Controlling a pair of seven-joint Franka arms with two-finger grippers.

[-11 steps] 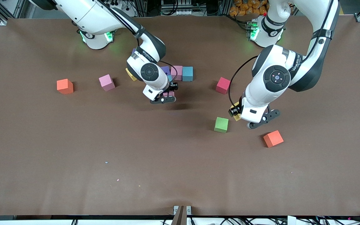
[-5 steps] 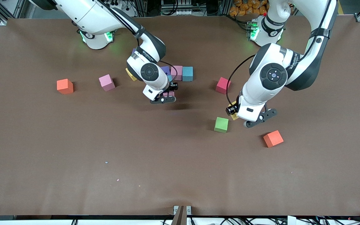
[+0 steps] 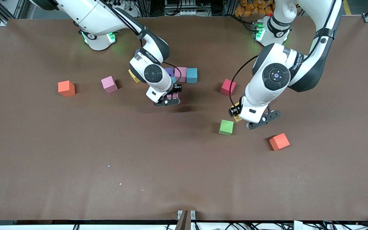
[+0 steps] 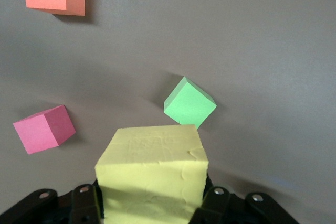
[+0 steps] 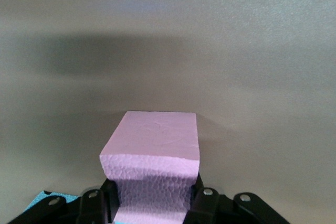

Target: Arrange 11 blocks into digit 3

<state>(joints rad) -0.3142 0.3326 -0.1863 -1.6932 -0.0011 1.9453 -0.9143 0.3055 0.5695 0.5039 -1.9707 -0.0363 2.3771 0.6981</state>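
My right gripper (image 3: 172,96) is shut on a pink block (image 5: 152,163) and holds it low over the table, beside a row of purple (image 3: 169,71), pink (image 3: 181,74) and blue (image 3: 191,75) blocks. A yellow block (image 3: 133,76) is partly hidden by that arm. My left gripper (image 3: 240,117) is shut on a yellow block (image 4: 152,174) and holds it over the table between the green block (image 3: 226,127) and the crimson block (image 3: 228,87). A loose pink block (image 3: 109,84) lies toward the right arm's end.
Two orange cubes lie apart, one (image 3: 66,88) toward the right arm's end and one (image 3: 279,141) beside the green block, toward the left arm's end. Small crumbs lie on the brown table (image 3: 139,153) nearer the camera.
My left gripper has moved with the yellow block toward the crimson block and the right arm's end. The right arm has not moved.
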